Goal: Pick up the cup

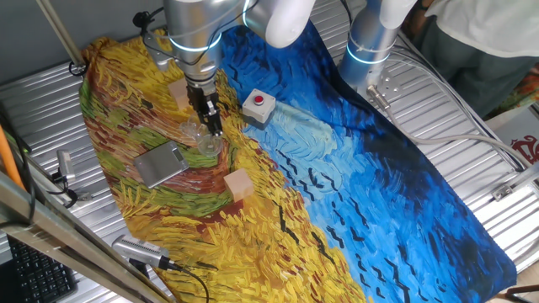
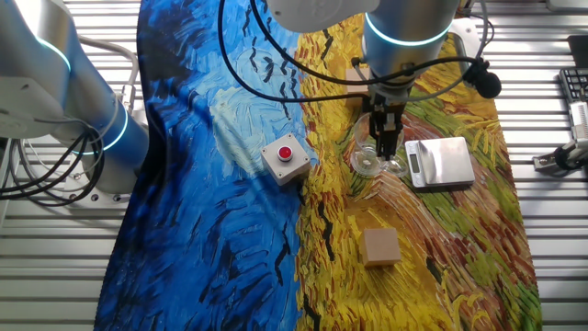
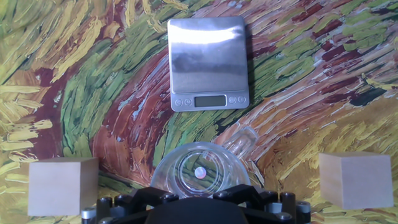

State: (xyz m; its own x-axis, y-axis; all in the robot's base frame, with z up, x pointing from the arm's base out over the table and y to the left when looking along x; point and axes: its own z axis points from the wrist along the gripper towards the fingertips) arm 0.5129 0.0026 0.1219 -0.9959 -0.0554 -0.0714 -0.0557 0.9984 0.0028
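Observation:
The cup (image 3: 200, 169) is small and clear, with a round rim and a small handle at its far right. It stands on the painted cloth at the bottom middle of the hand view. Its near wall is hidden under the black gripper body. In one fixed view my gripper (image 1: 212, 128) points straight down with its fingers open above the cup (image 1: 205, 141). The other fixed view shows the same: the gripper (image 2: 388, 152) is above the cup (image 2: 368, 163), which rests on the cloth. The fingers are open and do not hold the cup.
A flat grey metal scale (image 3: 208, 62) lies just beyond the cup, also in one fixed view (image 1: 162, 163). Tan wooden cubes (image 3: 62, 185) (image 3: 356, 179) sit on either side of the cup. A grey box with a red button (image 1: 258, 105) stands nearby. A second robot base (image 2: 83, 129) stands at the table's edge.

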